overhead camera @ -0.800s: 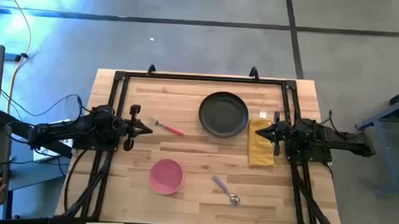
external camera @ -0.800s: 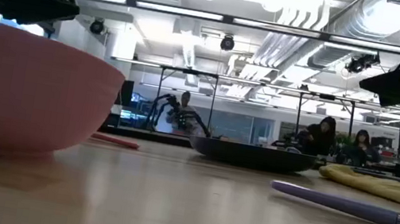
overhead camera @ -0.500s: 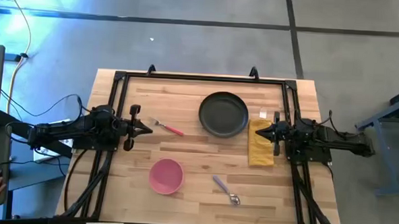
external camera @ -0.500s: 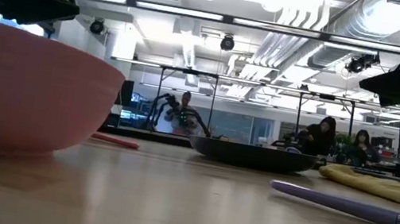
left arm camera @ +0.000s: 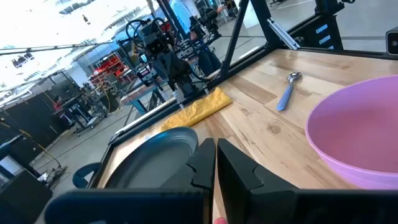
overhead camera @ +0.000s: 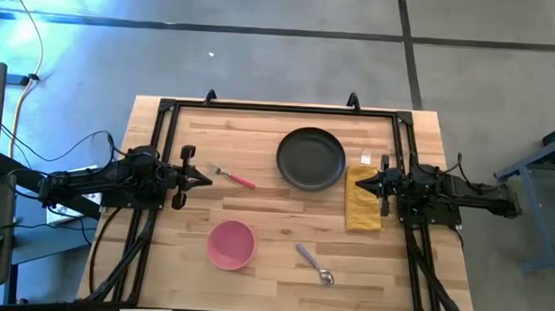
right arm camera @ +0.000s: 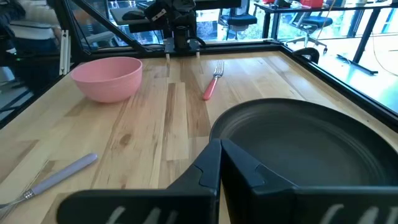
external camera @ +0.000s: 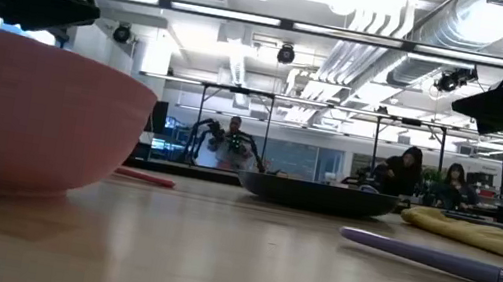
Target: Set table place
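Observation:
The dark round plate (overhead camera: 311, 159) lies flat at the far middle of the light-wood table (overhead camera: 263, 267). The pink bowl (overhead camera: 230, 243) stands near the front, the purple-handled spoon (overhead camera: 314, 264) to its right. The pink-handled fork (overhead camera: 233, 177) lies left of the plate. The folded yellow napkin (overhead camera: 363, 200) lies right of the plate. My left gripper (overhead camera: 207, 179) hovers shut at the left side, just left of the fork. My right gripper (overhead camera: 358, 184) hovers shut above the napkin's far part. Both are empty.
A black rail frame (overhead camera: 279, 109) edges the table. A small white tag (overhead camera: 365, 160) lies at the napkin's far end. Bare wood lies between the bowl and the plate. People sit in the room behind (external camera: 407, 172).

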